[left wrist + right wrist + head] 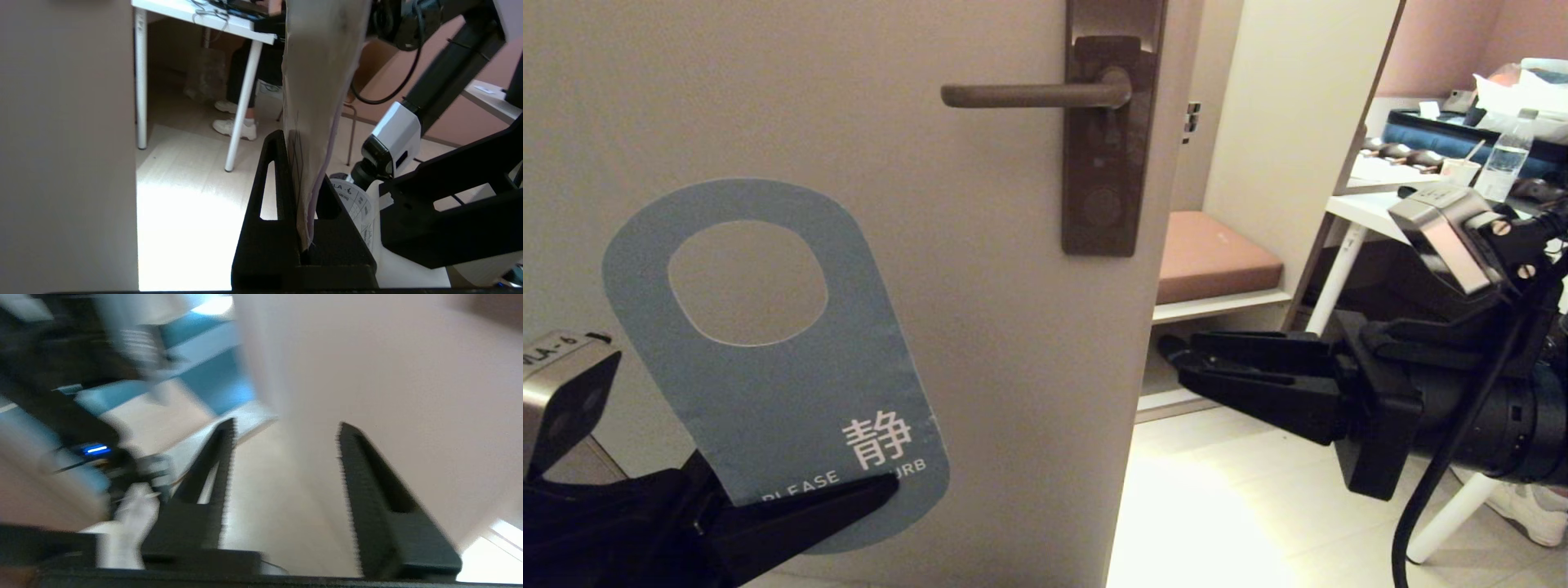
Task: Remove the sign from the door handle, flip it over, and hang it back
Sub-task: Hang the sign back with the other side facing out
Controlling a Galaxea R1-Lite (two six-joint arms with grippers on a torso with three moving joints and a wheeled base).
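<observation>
Left gripper (882, 488) at 7 o'clock in the head view, jaws clamped on the bottom edge of the flat rounded slate-blue card sign (768, 367) with a big hole. Sign is off the handle, held upright with a slight tilt in front of the pale door (980, 343), blue "PLEASE ... URB" face toward the camera. Left wrist view shows the sign (318, 102) edge-on, pinched between the two black fingers (271, 179).

Slim straight dark brown metal door handle (1029, 95) sits at 12 o'clock, horizontal on its tall brown backplate (1107, 163), bare, up and to the right of the sign and well apart from it.

Right gripper (1176, 359) at 3 o'clock, past the door edge, pointing toward the door, holding nothing; right wrist view shows its jaws apart with a clear gap, fingers (367, 490) empty.

White desk (1364, 208) at 2 o'clock in the background.
</observation>
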